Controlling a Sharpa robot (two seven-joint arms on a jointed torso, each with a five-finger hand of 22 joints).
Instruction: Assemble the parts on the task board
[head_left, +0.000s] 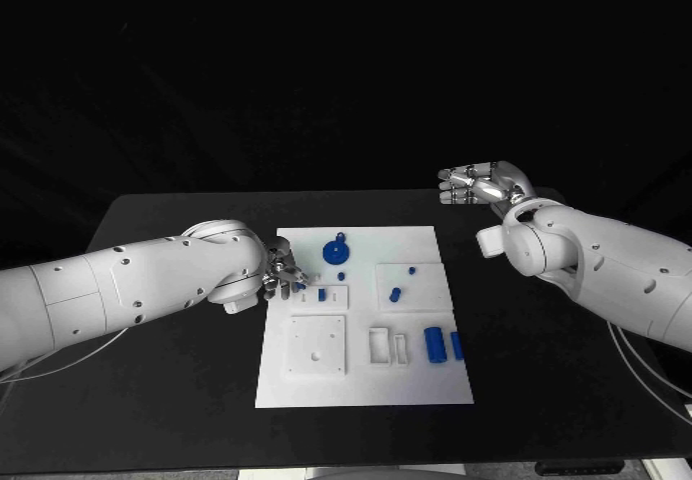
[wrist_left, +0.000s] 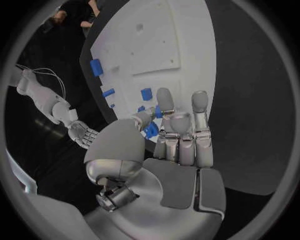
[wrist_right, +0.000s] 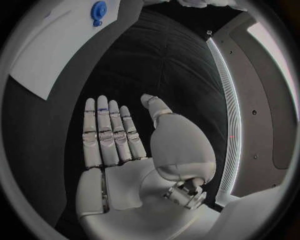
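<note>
- Parts on the task board (head_left: 364, 390) are what we watch in the head view: blue pieces lie across the white plate, a round one (head_left: 338, 250) near its far edge and two long ones (head_left: 434, 343) toward its right edge, their long axes running from near edge to far edge. Our left hand (head_left: 283, 272) sits at the board's left edge, fingertips touching or just over a small blue part (head_left: 299, 286). Our right hand (head_left: 482, 184) hangs well apart, past the board's far right corner, over bare tabletop (head_left: 173, 210). We judge the left hand far nearer to the work.
- Left wrist view: the left hand (wrist_left: 178, 135) has its fingers stretched toward the board, with a blue part (wrist_left: 150, 130) at the thumb and fingertips. We cannot tell whether it is pinched or only touched.
- Right wrist view: the right hand (wrist_right: 122, 140) is flat and spread, holding nothing, and the board's corner with the round blue part (wrist_right: 99, 9) lies well beyond its fingertips.
</note>
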